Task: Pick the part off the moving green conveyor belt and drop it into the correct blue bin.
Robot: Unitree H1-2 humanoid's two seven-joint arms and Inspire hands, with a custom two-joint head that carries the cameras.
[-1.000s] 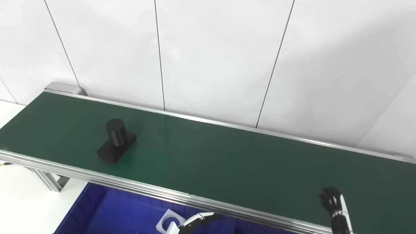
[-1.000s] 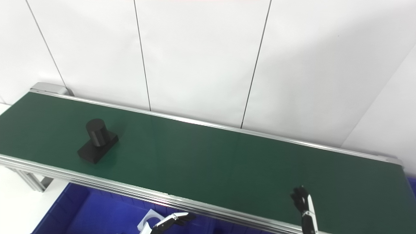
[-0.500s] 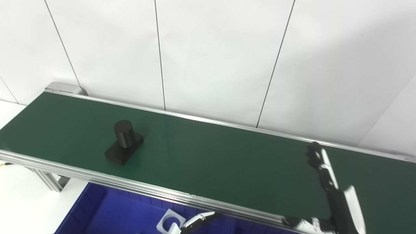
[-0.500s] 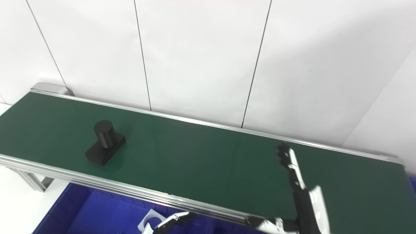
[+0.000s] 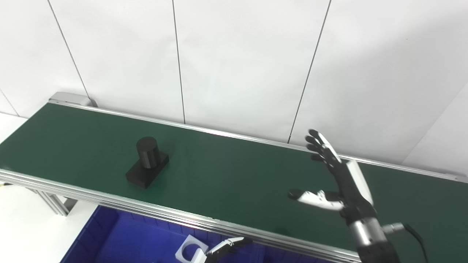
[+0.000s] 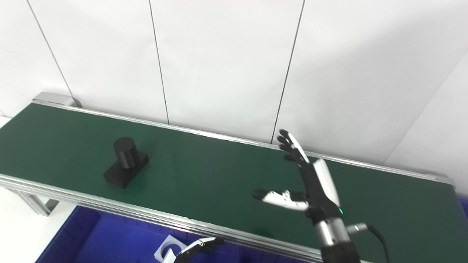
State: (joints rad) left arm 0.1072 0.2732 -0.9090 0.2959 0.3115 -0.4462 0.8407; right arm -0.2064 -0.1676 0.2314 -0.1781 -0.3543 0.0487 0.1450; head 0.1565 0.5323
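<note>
The right hand (image 5: 342,182) has risen from the near edge to hover over the green conveyor belt (image 5: 234,182), fingers spread, holding nothing, likely waiting downstream. The black cylinder-on-block part (image 5: 147,162) has drifted rightward, well apart. The left hand (image 6: 197,248), grip unclear, waits over the blue plastic bin (image 5: 120,241), whose left wall both eye views show.

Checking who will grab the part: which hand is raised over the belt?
The right hand, open above the green belt; the left hand stays low by the blue bin.
</note>
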